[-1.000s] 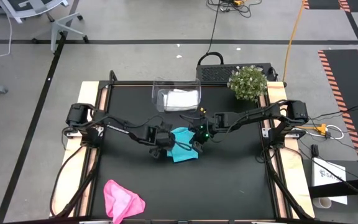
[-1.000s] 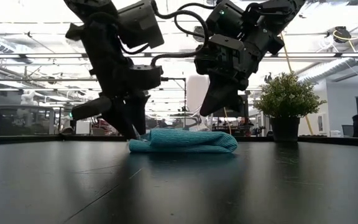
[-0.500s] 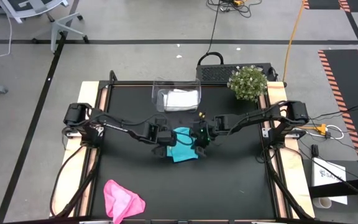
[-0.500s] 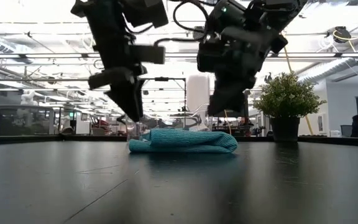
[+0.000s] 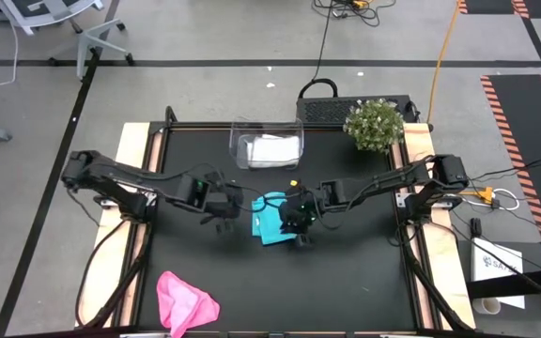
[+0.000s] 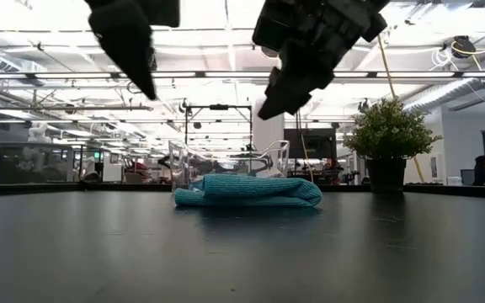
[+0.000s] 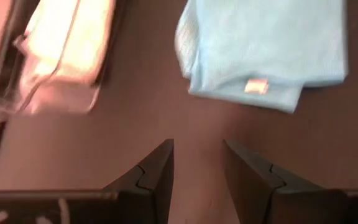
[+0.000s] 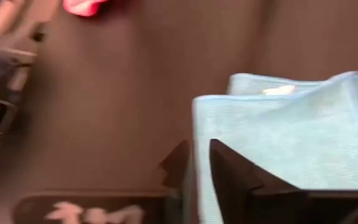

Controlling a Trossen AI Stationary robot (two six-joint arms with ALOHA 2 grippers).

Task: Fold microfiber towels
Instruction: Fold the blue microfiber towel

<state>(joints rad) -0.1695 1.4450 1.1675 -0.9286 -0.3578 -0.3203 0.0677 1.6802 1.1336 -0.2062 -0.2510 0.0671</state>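
Two dark arms reach in over the black table (image 5: 346, 282) from its left and right edges and meet near the middle. A clear plastic tub (image 5: 266, 144) stands at the far edge of the table, and the pale grey-white towel (image 5: 272, 149) lies inside it. A potted plant (image 5: 375, 125) stands at the far right corner. The pink towel (image 5: 185, 299) lies crumpled at the near left of the table, well apart from both arms. The teal towel (image 6: 251, 190) lies folded at the table's centre, in front of the tub; a small white label (image 7: 256, 86) shows on its folded edge. The left gripper (image 7: 197, 168) hangs above bare table just left of the teal towel, its fingers parted by a clear gap with nothing between them. The right gripper (image 8: 197, 165) hangs above the near right part of the teal towel, raised clear of the cloth in the low view; its fingers stand only a narrow gap apart and hold nothing.
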